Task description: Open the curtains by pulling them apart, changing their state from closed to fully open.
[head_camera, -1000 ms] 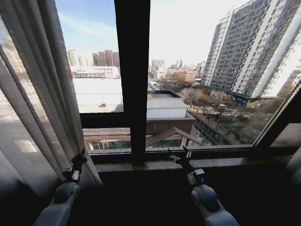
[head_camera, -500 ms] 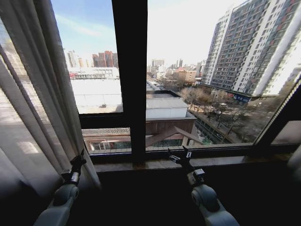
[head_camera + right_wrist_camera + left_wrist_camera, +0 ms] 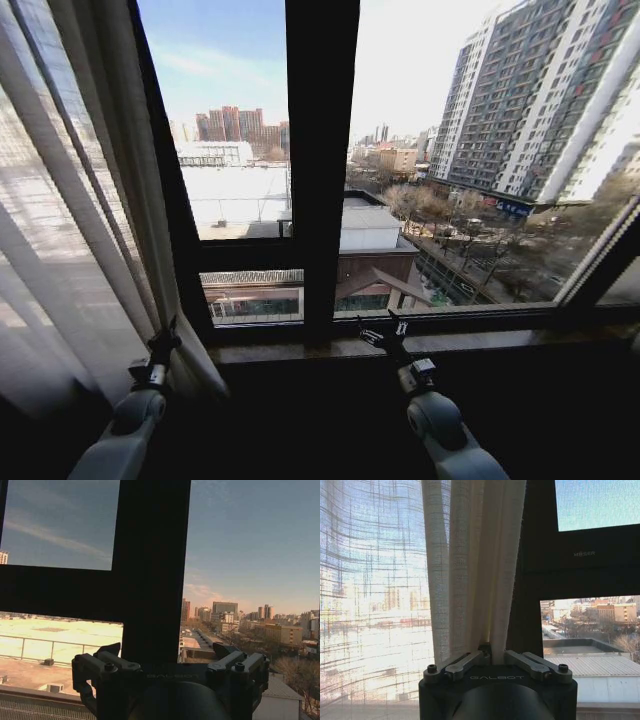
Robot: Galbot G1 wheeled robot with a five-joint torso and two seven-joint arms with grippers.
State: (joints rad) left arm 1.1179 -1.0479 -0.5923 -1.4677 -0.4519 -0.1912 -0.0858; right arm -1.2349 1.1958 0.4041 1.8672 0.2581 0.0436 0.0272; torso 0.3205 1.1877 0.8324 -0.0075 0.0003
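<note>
The left curtain (image 3: pixel 70 230) hangs bunched at the left side of the window, its sheer off-white pleats running down from the top of the head view to the sill, and daylight shows through its loose weave. The left gripper (image 3: pixel 163 345) is low at that curtain's inner edge, just above the window sill (image 3: pixel 300 350). In the left wrist view its two fingers (image 3: pixel 465 664) are drawn together on the gathered folds of the curtain (image 3: pixel 470 570), which rise straight up from between them; the left gripper (image 3: pixel 487 656) is clamped on that fabric. Beside the folds stands the dark window frame (image 3: pixel 540 565), with glass and rooftops beyond. The right gripper (image 3: pixel 385 332) is held up near the sill in the middle of the window, just right of the frame's thick upright bar (image 3: pixel 320 160), well apart from the curtain. In the right wrist view the right gripper (image 3: pixel 170 655) has its fingers (image 3: pixel 107 652) spread wide with nothing between them, pointing at the dark bar and the sky behind it. Outside the glass lie flat roofs, low buildings and a tall apartment block (image 3: pixel 540 100) on the right. At the right edge of the head view only the frame and the street outside can be made out, so where the second curtain hangs cannot be told.
</note>
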